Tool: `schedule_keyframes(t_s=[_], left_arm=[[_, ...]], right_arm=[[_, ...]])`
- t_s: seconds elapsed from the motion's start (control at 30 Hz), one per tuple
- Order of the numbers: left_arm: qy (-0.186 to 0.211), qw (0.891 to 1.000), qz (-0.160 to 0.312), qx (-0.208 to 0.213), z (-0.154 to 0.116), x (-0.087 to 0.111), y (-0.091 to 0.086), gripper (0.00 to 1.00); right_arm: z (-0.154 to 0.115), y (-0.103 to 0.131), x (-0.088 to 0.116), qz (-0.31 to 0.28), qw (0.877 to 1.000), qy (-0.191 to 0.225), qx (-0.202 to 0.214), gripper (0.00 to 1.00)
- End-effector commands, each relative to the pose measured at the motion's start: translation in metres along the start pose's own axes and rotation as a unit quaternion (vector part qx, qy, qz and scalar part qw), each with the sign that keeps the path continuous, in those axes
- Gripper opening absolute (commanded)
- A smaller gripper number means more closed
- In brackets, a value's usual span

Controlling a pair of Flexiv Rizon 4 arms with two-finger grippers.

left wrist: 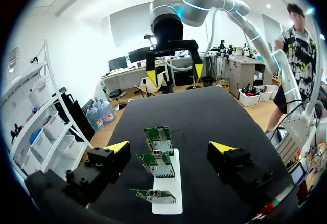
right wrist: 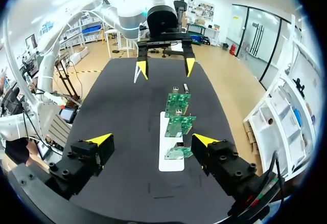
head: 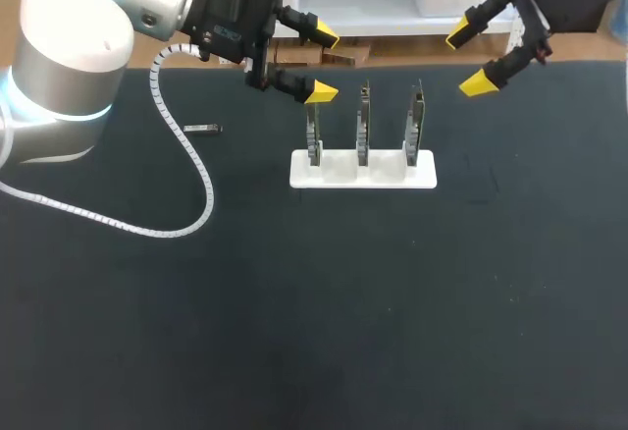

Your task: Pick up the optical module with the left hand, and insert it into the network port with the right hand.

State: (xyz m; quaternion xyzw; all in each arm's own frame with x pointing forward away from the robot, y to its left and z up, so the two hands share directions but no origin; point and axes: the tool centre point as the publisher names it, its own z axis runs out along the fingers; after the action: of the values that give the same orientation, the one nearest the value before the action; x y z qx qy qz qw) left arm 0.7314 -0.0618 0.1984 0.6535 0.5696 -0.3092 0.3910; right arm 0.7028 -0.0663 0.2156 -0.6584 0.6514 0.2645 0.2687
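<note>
The optical module (head: 203, 129), a small metal bar, lies flat on the dark table left of a white stand (head: 363, 171). Three upright green circuit boards (left wrist: 159, 140) stand in that base, each with a metal network port (left wrist: 157, 154). My left gripper (head: 323, 63) hangs open above the stand's left end, nothing between its fingers; in its own view (left wrist: 169, 147) the boards lie below it. My right gripper (head: 469, 59) is open and empty, above and right of the stand. In the right wrist view the module (right wrist: 186, 87) shows beyond the boards (right wrist: 179, 125).
A white coiled cable (head: 186, 170) from my left arm drapes over the table near the module. The dark mat (head: 324, 332) stretches bare in front of the stand. Cardboard boxes (head: 294, 52) sit at the table's far edge.
</note>
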Motion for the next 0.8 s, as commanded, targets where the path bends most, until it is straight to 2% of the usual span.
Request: schedule_keyframes(t_s=[0.03,0.27,0.57,0.73,0.8], left_arm=[[0.002,1.0,-0.001,-0.001,0.0,-0.001,-0.001,1.0],[0.002,1.0,0.006,-0.006,-0.006,-0.003,0.002,1.0],[0.057,0.996,0.031,-0.059,-0.052,-0.008,0.015,1.0],[0.105,0.991,0.028,-0.072,-0.076,0.007,0.018,1.0],[0.138,0.987,0.028,-0.077,-0.086,0.017,0.021,1.0]], right_arm=[[0.0,-0.001,0.0,0.0,1.0,0.0,-0.001,1.0],[0.0,-0.001,0.0,0.0,1.0,0.0,-0.001,1.0],[0.0,-0.001,0.0,0.0,1.0,0.0,-0.001,1.0],[0.0,-0.001,0.0,0.0,1.0,0.0,-0.001,1.0],[0.0,-0.001,0.0,0.0,1.0,0.0,-0.001,1.0]])
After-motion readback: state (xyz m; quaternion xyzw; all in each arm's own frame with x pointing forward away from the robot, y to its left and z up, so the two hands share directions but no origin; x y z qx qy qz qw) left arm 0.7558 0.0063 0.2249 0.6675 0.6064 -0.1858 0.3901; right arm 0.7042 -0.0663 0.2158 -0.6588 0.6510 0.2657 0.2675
